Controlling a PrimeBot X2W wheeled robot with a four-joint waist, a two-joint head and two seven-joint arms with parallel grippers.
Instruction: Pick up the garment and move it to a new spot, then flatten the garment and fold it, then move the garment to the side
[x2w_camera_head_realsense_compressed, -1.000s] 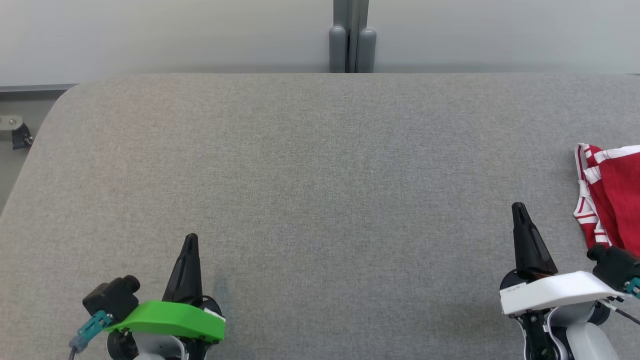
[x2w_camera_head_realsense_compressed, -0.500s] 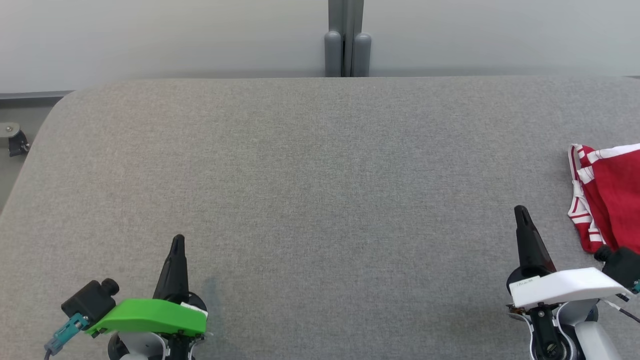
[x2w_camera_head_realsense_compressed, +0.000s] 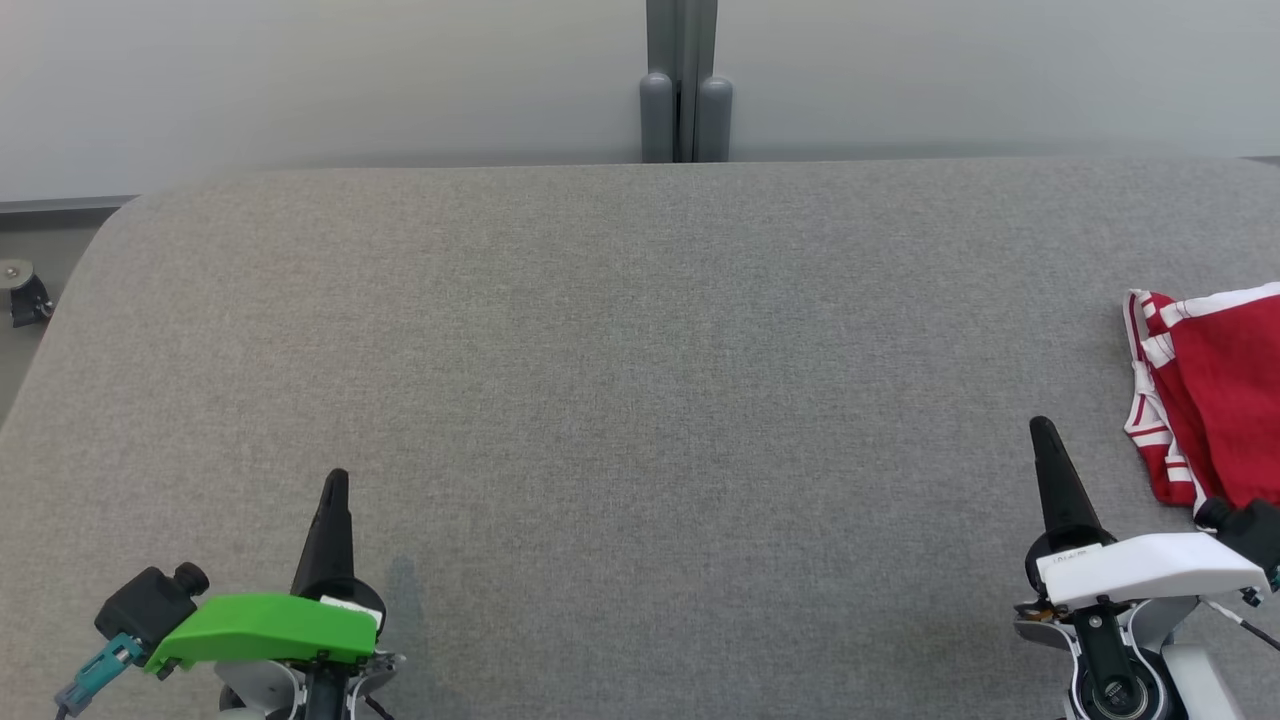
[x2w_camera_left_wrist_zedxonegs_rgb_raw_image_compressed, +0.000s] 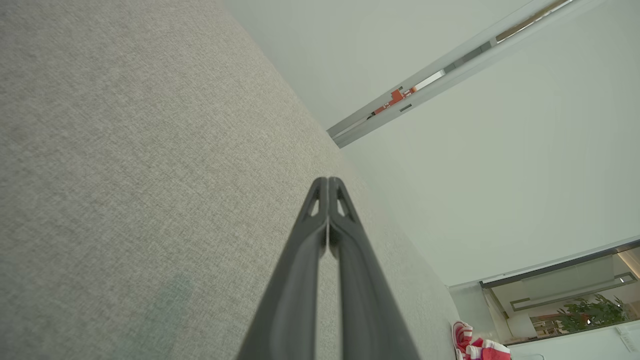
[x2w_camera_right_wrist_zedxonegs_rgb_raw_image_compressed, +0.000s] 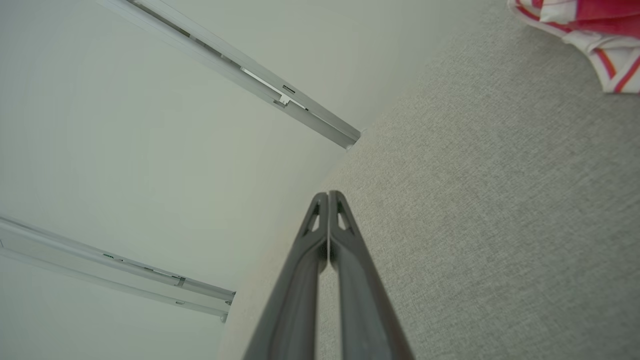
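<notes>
twice over, showing jaws pressed together with nothing pinched between them: on the left gripper (x2w_camera_head_realsense_compressed: 335, 480) at the lower left of the head view, and on the right gripper (x2w_camera_head_realsense_compressed: 1040, 428) at the lower right. pointing, in both cases, across the grey table (x2w_camera_head_realsense_compressed: 640, 350) toward its far edge. lying folded at the table's right side and running off the head view's edge: the red garment (x2w_camera_head_realsense_compressed: 1215, 390) with white-striped trim. sitting just to the right of the right gripper's closed tips, beside them and reaching slightly ahead, not touching. appearing small at the bottom right of the left wrist view, well apart from the left gripper's tips.
</notes>
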